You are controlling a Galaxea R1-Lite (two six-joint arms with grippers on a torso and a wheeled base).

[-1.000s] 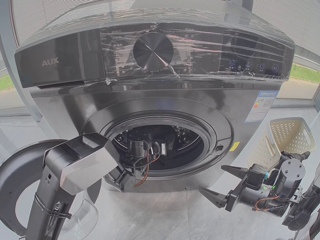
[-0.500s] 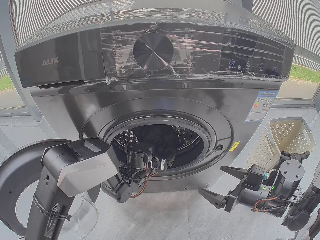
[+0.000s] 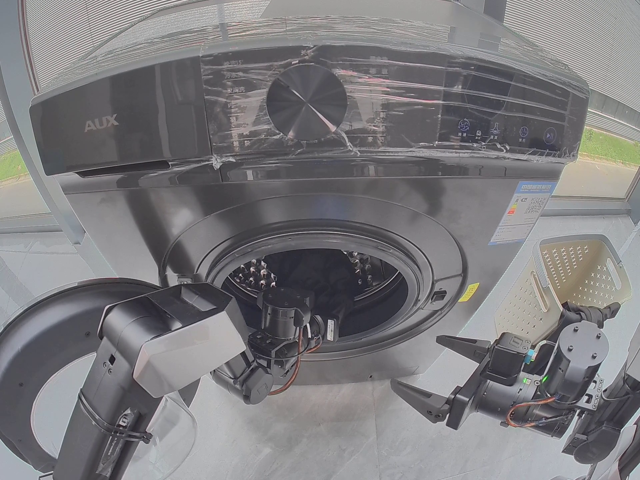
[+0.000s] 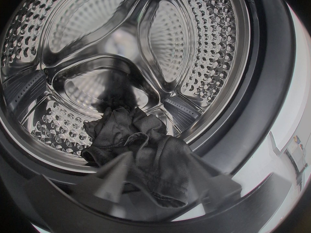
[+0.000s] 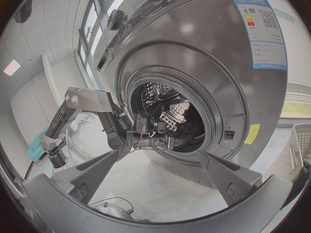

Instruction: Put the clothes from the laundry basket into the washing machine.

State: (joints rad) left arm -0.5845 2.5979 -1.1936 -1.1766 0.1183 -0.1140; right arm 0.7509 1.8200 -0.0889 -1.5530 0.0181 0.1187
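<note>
**Black clothes in the drum, both grippers spread**

The washing machine [image 3: 347, 188] stands straight ahead with its round door [image 3: 33, 348] swung fully open to the left. Inside the steel drum [image 4: 168, 42] lies a crumpled heap of black clothes [image 4: 145, 143]. It sits low and toward the near side, with part of it draped close to the grey rubber rim of the opening. From the head view the clothes [image 3: 313, 278] show as a dark mass behind the opening, and the right wrist view shows them [image 5: 191, 130] just inside it.

The left gripper [image 4: 158, 157] is at the mouth of the drum and points inward. Its two fingers are spread apart with nothing pinched between them. The near end of the heap lies between and beyond the fingers, and I cannot tell whether the cloth touches them. In the head view this gripper [image 3: 333, 328] sits at the lower left of the opening, just above the rim.

The right gripper [image 3: 417, 361] hangs to the right, nearer than the machine and well apart from the opening. Its fingers are spread wide and it holds nothing. It faces the open drum.

The pale laundry basket [image 3: 580, 268] stands upright on the floor. It is just to the right of the machine, beyond the right arm.
</note>
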